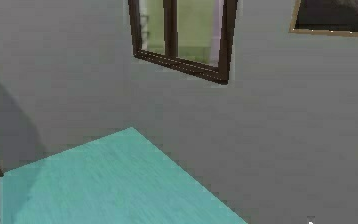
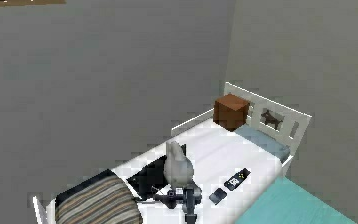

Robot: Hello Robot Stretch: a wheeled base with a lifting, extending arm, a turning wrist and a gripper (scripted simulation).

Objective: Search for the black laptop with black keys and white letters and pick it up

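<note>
A flat black thing (image 2: 150, 180), possibly the laptop, lies on the white bed (image 2: 215, 150) in the arm side view, left of the arm (image 2: 192, 208). Its keys cannot be made out. At its right end, in front of part of it, stands a pale grey upright thing (image 2: 175, 162). The gripper (image 2: 172, 196) shows at the bottom, right in front of these things over the bed. I cannot tell whether it holds anything.
Also on the bed are a brown box (image 2: 230, 110), a blue pillow (image 2: 263, 138), two small dark flat things (image 2: 237, 180) and a striped blanket (image 2: 92, 200). The forward view has a grey wall corner, a dark-framed window (image 1: 182, 35), a picture (image 1: 332, 15) and teal floor (image 1: 117, 185).
</note>
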